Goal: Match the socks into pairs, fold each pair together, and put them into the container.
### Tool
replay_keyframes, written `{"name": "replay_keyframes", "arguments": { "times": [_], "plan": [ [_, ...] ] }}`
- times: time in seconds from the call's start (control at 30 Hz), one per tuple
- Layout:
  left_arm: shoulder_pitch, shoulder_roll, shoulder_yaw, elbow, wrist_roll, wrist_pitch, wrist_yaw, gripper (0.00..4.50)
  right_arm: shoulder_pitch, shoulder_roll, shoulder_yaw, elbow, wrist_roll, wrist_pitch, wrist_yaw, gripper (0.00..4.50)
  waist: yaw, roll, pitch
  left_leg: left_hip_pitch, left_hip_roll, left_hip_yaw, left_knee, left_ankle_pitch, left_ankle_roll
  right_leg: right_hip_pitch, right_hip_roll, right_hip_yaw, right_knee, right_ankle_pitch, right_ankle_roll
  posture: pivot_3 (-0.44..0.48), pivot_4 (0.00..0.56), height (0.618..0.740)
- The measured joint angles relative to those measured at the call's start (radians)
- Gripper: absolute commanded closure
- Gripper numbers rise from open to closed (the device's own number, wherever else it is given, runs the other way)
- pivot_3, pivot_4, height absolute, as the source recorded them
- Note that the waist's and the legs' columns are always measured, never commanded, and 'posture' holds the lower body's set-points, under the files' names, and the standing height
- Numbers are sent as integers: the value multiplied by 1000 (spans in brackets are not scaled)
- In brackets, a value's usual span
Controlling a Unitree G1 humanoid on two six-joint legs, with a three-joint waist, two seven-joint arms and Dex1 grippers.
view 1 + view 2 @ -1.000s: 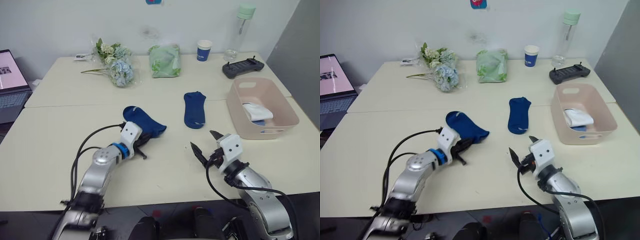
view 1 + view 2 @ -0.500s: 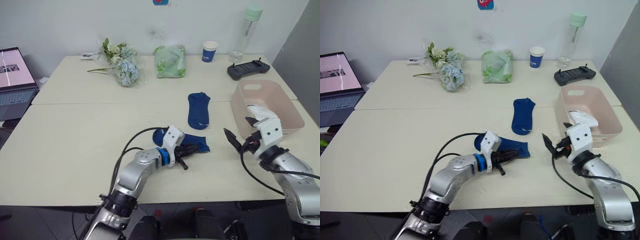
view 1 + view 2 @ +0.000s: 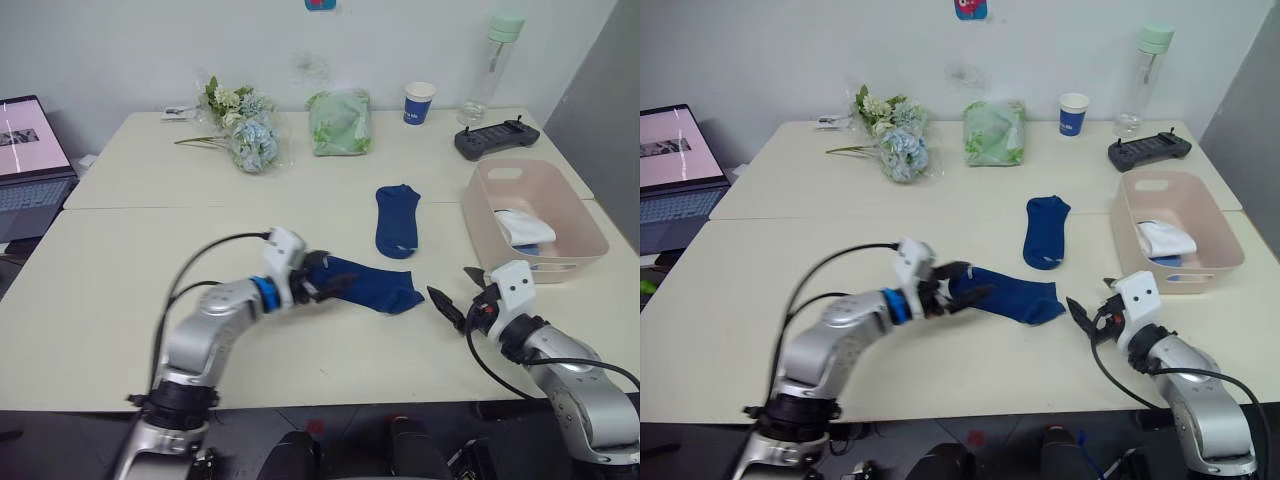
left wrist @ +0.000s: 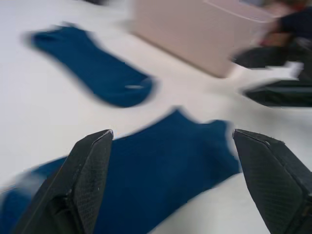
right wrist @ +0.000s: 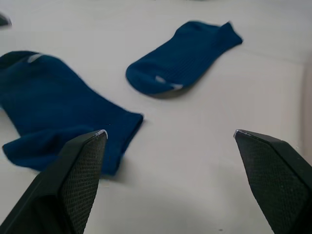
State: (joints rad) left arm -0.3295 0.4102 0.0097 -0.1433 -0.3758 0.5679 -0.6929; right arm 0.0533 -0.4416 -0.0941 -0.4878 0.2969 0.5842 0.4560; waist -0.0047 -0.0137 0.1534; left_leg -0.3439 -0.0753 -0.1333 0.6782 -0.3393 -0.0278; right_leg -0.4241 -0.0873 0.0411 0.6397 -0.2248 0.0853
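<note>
Both grippers stand spread and empty: the left gripper (image 3: 330, 284) has just let go of the navy sock (image 3: 368, 285) it dragged toward the table's right front, near its mate (image 3: 395, 220), the right gripper (image 3: 452, 303) and the container (image 3: 575, 243), ready for pairing.

two navy socks (image 5: 183, 58) on table (image 5: 204, 146), hand (image 5: 170, 190) spread wide

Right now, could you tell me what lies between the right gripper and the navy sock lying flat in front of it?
Nothing: bare table separates the right gripper from the nearer navy sock, as the left eye view and the right wrist view show.
</note>
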Motion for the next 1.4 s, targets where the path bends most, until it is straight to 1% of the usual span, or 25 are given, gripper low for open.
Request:
{"name": "replay_keyframes", "arguments": {
  "times": [0.1, 0.13, 0.27, 0.4, 0.43, 0.47, 0.53, 0.57, 0.73, 0.77, 0.8, 0.87, 1.0, 1.1, 1.2, 1.23, 1.27, 1.33, 1.4],
  "plan": [
    [-5, 38, 29, 101, 25, -43, 5, 545, -17, 18, 43, 24, -8, 16, -12, 0, 3, 0, 0, 0, -1, 0, 0, 0, 0, 0, 0, 0, -1, 0, 0, 0, 150, 740],
    [-8, 38, 31, 143, 37, -60, 6, 545, -25, 21, 55, 38, -12, 18, -19, 0, 5, 0, 0, 0, -1, 0, 0, 0, 0, 0, -1, 0, -1, 0, 0, 0, 150, 740],
    [-46, 16, 7, 279, 89, -114, 20, 545, -37, 21, 96, 69, -24, 18, -20, 0, 7, -1, 0, -1, -1, -1, 0, 0, 0, 0, -1, -1, -2, 0, 0, 0, 150, 740],
    [-73, -24, -22, 325, 107, -137, 27, 545, -44, 9, 133, 94, -47, 20, -18, 0, 3, -1, 0, -1, -1, -1, 0, 0, 0, 0, -1, -1, -2, 0, 0, 0, 150, 740],
    [-75, -30, -25, 339, 114, -148, 28, 915, -44, 5, 136, 95, -49, 20, -15, 381, 3, -1, 0, -1, -1, -1, 0, 0, 0, 0, -1, -1, -1, 0, 0, 0, 150, 740],
    [-77, -40, -24, 351, 124, -167, 32, 1112, -44, 3, 135, 96, -49, 20, -13, 573, 2, -1, 0, -1, -1, -1, 0, 0, 0, 0, -1, -1, -1, 0, 0, 0, 150, 740],
    [-77, -53, -28, 362, 133, -188, 34, 1696, -44, -1, 134, 98, -48, 20, -6, 1219, 3, -1, 0, -1, -1, -1, 0, 0, 0, 0, -1, -1, -1, 0, 0, 0, 150, 740],
    [-77, -56, -28, 364, 135, -191, 33, 1907, -45, -1, 134, 98, -46, 21, -2, 1453, 3, -1, 0, -1, -1, -1, 0, 0, 0, 0, -1, -1, -1, 0, 0, 0, 150, 740],
    [-89, -63, -44, 376, 136, -197, 23, 3491, -71, -1, 134, 100, -41, 32, 3, 3272, 3, -1, 0, -1, -1, -1, 0, 0, 0, 0, -1, -1, -1, 0, 0, 0, 150, 740],
    [-89, -61, -43, 376, 135, -192, 23, 3896, -70, -1, 134, 100, -41, 33, 2, 3730, 2, -1, 0, -1, -1, -1, 0, 0, 0, -1, -1, -1, -1, 0, 0, 0, 150, 740],
    [-89, -60, -43, 375, 135, -186, 23, 4203, -69, -1, 134, 100, -41, 34, 3, 4067, 2, -1, 0, -1, -1, -1, 0, 0, 0, -1, -1, -1, -1, 0, 0, 0, 150, 740],
    [-89, -59, -43, 372, 135, -182, 23, 4488, -68, -1, 134, 100, -41, 34, 3, 4438, 2, -1, 0, -1, -1, -1, 0, 0, 0, -1, -1, -1, -1, 0, 0, 0, 150, 740],
    [-74, -44, -38, 321, 120, -157, 12, 4488, -39, -10, 124, 85, -39, 34, 9, 4438, 2, -1, 0, -1, 0, -1, 0, 0, 0, -1, -1, -1, -1, 0, 0, 0, 150, 740],
    [-64, -38, -18, 265, 96, -136, 2, 3886, -31, -12, 118, 75, -38, 38, 15, 4500, 2, -1, 0, -1, 0, -1, 0, 0, 0, -1, -1, -1, -1, 0, 0, 0, 150, 740],
    [-50, -36, -19, 204, 71, -106, -10, 2946, -31, -12, 118, 74, -39, 38, 18, 4500, 2, -1, 0, -1, 0, -1, 0, 0, 0, -1, -1, -1, -1, 0, 0, 0, 150, 740],
    [-43, -36, -20, 193, 67, -96, -11, 2582, -31, -12, 118, 74, -39, 39, 18, 4500, 2, -1, 0, -1, 0, -1, 0, 0, 0, -1, -1, -1, -1, 0, 0, 0, 150, 740],
    [-36, -37, -21, 185, 66, -89, -9, 2344, -31, -11, 118, 74, -39, 39, 18, 4500, 2, -1, 0, -1, 0, -1, 0, 0, 0, -1, -1, -1, -1, 0, 0, 0, 150, 740],
    [-32, -42, -24, 184, 71, -79, 9, 1713, -31, -11, 118, 74, -39, 40, 18, 4500, 2, -1, 0, -1, 0, -1, 0, 0, 0, -1, -1, -1, -1, 0, 0, 0, 150, 740],
    [-34, -43, -38, 195, 102, -74, 44, 1713, -32, -9, 118, 74, -39, 41, 18, 4500, 3, -1, 0, -1, -1, -1, 0, 0, 0, 0, -1, -1, -1, 0, 0, 0, 150, 740]
  ]
}}
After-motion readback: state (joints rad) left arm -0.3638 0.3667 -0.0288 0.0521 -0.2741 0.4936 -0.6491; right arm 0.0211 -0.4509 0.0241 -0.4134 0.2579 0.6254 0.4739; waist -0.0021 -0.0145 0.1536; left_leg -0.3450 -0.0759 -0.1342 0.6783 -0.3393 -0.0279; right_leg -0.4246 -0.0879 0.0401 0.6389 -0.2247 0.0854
